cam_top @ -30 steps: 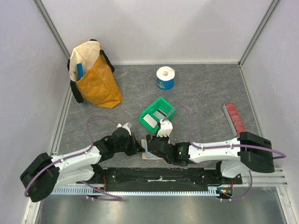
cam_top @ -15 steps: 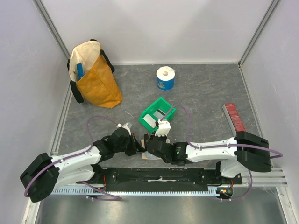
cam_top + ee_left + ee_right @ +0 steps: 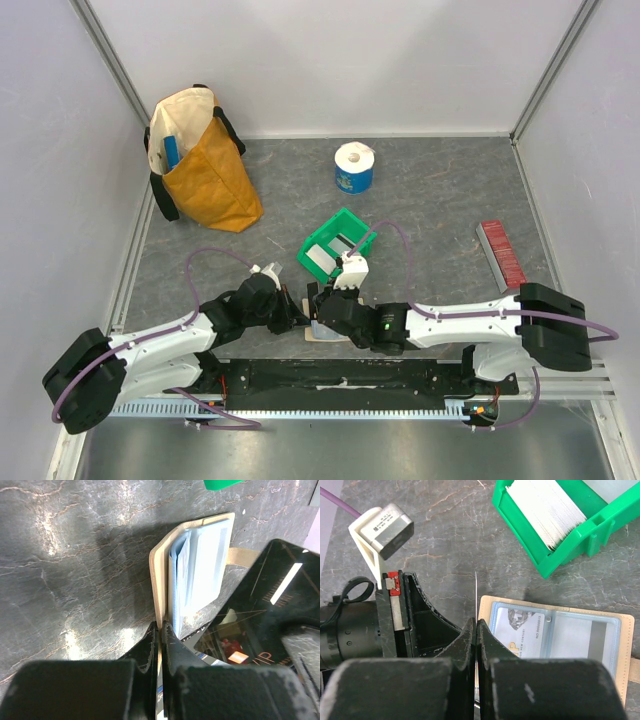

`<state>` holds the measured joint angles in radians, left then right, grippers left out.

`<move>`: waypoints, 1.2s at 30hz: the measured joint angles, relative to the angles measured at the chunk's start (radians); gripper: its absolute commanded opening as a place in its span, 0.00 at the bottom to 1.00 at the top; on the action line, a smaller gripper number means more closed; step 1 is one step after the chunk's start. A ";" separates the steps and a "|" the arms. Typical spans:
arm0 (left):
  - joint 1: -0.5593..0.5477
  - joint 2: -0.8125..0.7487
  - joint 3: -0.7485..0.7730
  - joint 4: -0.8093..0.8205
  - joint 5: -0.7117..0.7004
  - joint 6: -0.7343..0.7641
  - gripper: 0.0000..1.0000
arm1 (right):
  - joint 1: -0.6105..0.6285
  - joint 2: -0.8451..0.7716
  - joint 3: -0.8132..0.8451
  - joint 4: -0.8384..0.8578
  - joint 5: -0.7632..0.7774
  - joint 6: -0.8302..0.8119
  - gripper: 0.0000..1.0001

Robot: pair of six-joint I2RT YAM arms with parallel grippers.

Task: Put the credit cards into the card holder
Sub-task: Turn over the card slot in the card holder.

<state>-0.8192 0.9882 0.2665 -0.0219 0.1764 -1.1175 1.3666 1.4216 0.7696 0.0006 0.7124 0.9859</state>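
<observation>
Just beside card holder edge, right end effector pinches 1 card.

Wide gap between green bin and red strip; card holder crowded by both jaws.

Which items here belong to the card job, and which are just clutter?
Job: card holder, open, cover pinched by left end effector; credit cards stacked in green bin; one credit card edge-on in right end effector.
Clutter: yellow tote bag; toilet paper roll; red ridged strip.
</observation>
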 measured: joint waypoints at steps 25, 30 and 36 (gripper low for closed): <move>0.000 0.000 0.000 -0.006 -0.001 0.000 0.02 | 0.004 0.074 0.013 -0.028 0.006 0.000 0.00; 0.000 0.000 0.000 -0.006 -0.001 0.000 0.02 | 0.009 0.099 0.046 -0.056 0.006 -0.011 0.00; 0.000 0.000 0.000 -0.008 -0.001 0.000 0.02 | 0.062 0.158 0.138 -0.156 0.073 -0.026 0.00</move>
<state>-0.8192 0.9878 0.2665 -0.0299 0.1757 -1.1175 1.4288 1.5799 0.9077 -0.1555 0.7856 0.9600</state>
